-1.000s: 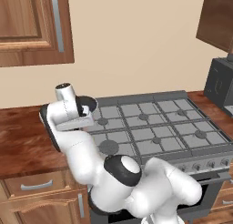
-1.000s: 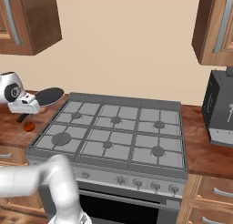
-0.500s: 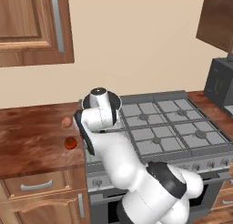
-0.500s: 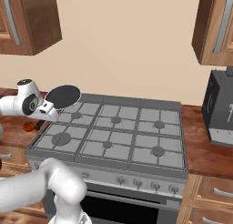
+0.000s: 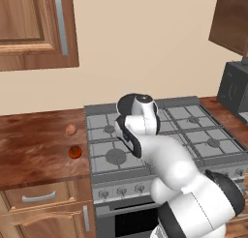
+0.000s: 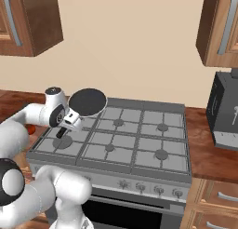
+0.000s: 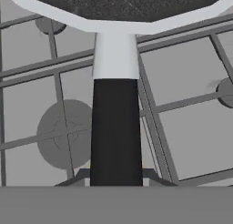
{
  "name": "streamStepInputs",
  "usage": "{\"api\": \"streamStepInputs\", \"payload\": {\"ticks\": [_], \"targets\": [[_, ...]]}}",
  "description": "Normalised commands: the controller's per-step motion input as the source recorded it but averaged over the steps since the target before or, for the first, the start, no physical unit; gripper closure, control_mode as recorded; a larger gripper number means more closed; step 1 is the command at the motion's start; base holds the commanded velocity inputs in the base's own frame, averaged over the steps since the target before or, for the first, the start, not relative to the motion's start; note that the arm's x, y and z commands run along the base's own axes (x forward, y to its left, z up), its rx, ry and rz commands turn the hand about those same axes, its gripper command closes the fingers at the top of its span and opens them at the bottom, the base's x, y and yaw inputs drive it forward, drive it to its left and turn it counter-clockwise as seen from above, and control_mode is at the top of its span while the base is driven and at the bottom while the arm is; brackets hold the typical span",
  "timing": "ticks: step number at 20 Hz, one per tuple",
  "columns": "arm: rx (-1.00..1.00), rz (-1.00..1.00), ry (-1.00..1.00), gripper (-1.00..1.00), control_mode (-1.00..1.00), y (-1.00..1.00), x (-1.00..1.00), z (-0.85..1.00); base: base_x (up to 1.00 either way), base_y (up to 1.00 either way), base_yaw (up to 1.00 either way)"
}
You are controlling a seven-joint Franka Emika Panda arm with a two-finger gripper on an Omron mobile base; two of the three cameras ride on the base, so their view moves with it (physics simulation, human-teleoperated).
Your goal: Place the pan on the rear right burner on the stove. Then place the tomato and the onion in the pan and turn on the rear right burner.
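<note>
The gripper [image 6: 69,122] is clenched on the handle of the pan [image 6: 87,102] and holds it in the air above the left part of the stove [image 6: 139,144]. In the right base view the pan hangs over the far left burners, its dark round bottom turned toward the camera and its handle running down to the gripper. In the hand view the black handle [image 7: 116,132] rises straight from between the fingertips to a pale grey neck, which joins the grey rim of the pan [image 7: 118,4] at the top; the grates and three burner caps of the stove [image 7: 182,104] lie beneath.

The rear right burner [image 6: 162,127] is bare, well to the right of the pan.

On the wooden counter [image 5: 29,150] left of the stove lie the onion [image 5: 70,129], farther back, and the tomato [image 5: 74,152], nearer, close together but apart.
</note>
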Motion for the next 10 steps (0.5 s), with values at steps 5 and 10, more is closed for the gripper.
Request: {"api": "streamStepInputs", "payload": {"ticks": [5,10], "targets": [[0.06,-0.18,0.00,1.00,-1.00,-0.85,0.00,0.22,0.00,0.00,0.00],[0.01,-0.25,0.02,1.00,-1.00,-0.75,0.04,0.22,0.00,0.00,0.00]]}}
